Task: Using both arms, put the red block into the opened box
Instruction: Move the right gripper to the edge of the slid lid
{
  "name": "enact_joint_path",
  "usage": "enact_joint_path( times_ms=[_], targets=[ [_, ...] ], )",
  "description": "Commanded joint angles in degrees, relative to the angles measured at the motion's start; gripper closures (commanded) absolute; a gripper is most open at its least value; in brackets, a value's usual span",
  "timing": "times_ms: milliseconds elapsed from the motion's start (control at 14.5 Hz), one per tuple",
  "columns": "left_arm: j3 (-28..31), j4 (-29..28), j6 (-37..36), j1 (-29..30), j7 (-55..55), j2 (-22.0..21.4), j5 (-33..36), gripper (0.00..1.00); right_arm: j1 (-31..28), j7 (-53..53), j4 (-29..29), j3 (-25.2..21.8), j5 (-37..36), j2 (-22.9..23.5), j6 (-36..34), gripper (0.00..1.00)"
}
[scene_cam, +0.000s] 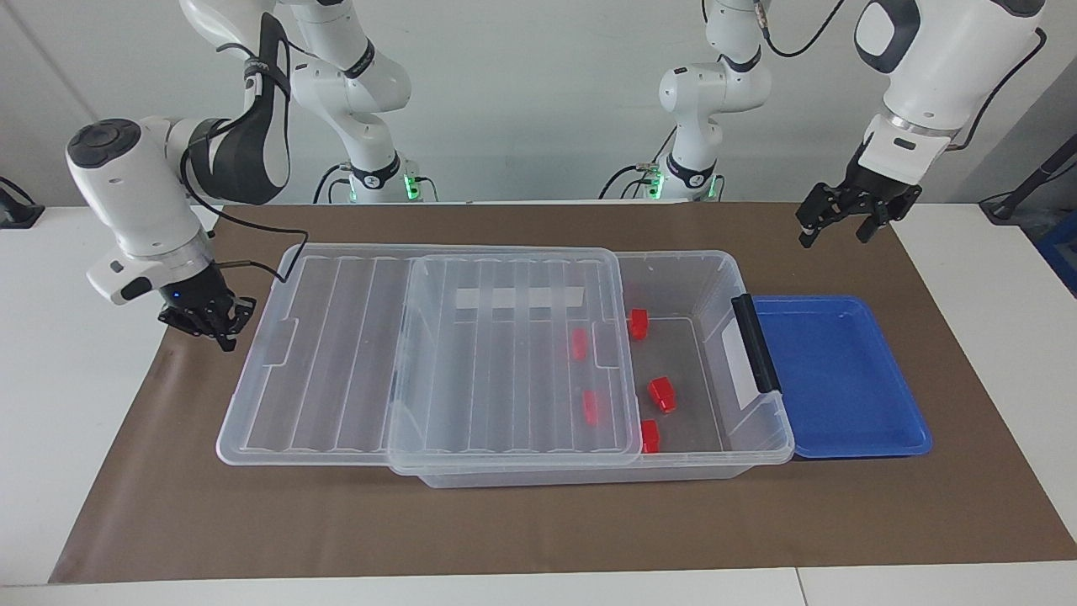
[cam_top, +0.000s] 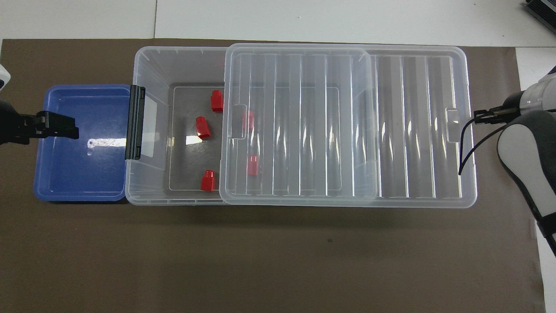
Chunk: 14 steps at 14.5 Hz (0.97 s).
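Note:
The clear box (scene_cam: pixel 761 438) (cam_top: pixel 135 65) lies along the brown mat. Its ribbed lid (scene_cam: pixel 336 353) (cam_top: pixel 391 130) is slid toward the right arm's end, so the end by the black handle (scene_cam: pixel 755 343) is uncovered. Several red blocks are inside: three in the uncovered part (scene_cam: pixel 662 394) (cam_top: pixel 202 127) and two seen through the lid (scene_cam: pixel 591 406) (cam_top: pixel 252 165). My right gripper (scene_cam: pixel 225 339) is shut on nothing, low beside the lid's overhanging end; whether it touches the lid I cannot tell. My left gripper (scene_cam: pixel 833 234) (cam_top: pixel 69 128) hangs open over the blue tray.
A shallow blue tray (scene_cam: pixel 841 370) (cam_top: pixel 82 174) with nothing in it sits against the box's handle end. The brown mat (scene_cam: pixel 538 522) covers the table's middle, with white tabletop at both ends. A black cable (cam_top: pixel 467 148) loops from the right wrist over the lid's end.

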Motion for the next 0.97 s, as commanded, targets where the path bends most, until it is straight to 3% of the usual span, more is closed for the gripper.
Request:
enact_joint_path(
  times_ms=[0, 276, 898],
  targets=[
    [0.6, -1.5, 1.2, -1.1, 0.5, -1.2, -0.6, 0.00, -0.2, -1.0, 0.5, 0.8, 2.5, 0.7, 1.4, 1.00],
    [0.6, -1.3, 0.5, -1.7, 0.6, -1.1, 2.2, 0.00, 2.5, 2.1, 0.5, 0.9, 2.7, 1.1, 1.5, 1.00],
    [0.7, 1.6, -1.4, -1.3, 0.5, -0.1, 1.0, 0.00, 8.3, 8.1, 0.5, 0.9, 2.8, 1.1, 2.2, 1.00]
  ],
)
